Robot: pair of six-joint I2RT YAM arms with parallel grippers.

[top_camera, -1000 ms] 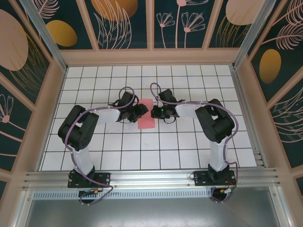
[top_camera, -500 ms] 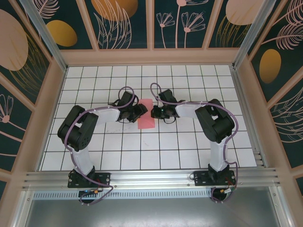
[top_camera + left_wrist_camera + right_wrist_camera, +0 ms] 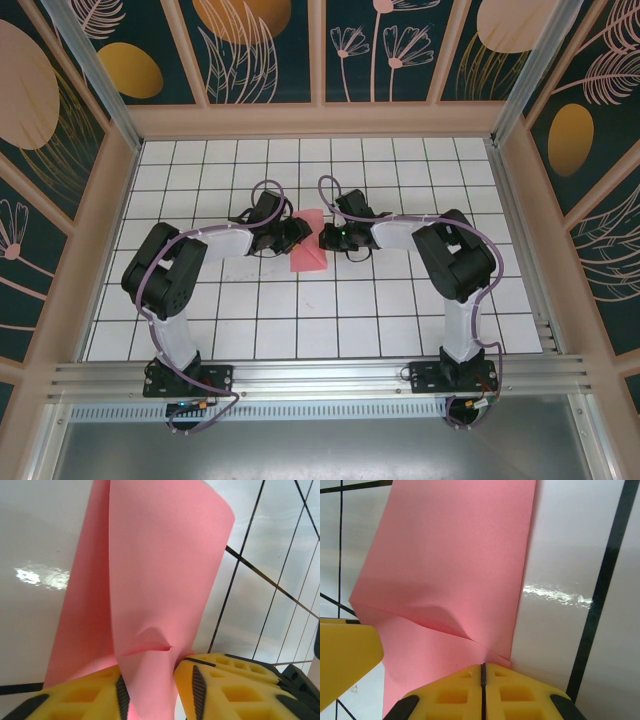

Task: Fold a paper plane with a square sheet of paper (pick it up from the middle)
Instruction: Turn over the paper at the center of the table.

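Seen from above, near the middle of the white tiled counter (image 3: pixel 300 330): a pink sheet of paper (image 3: pixel 310 250), folded over, with a slanting crease across it. Flanked by the left end effector (image 3: pixel 296 238) on one side and the right end effector (image 3: pixel 325 238) on the other, both right at its edges.

From the left wrist: paper (image 3: pixel 160 570) rising in a curled double layer, standing up off the counter (image 3: pixel 40 540), with a small dent low down. Left end effector (image 3: pixel 150 667) partly apart around that curl, yellow fingers (image 3: pixel 90 695) touching it on both sides. Cannot tell a firm pinch from mere contact.

From the right wrist: paper (image 3: pixel 450 565) spread flat over the counter (image 3: pixel 560 555), one layer lapped over another along a slanting fold with a slight pucker. Right end effector (image 3: pixel 482 669) pressed fully together, nipping the near edge of the sheet at its tips. At the left border, one yellow finger (image 3: pixel 345 655) of the left end effector, just beside the sheet's corner.
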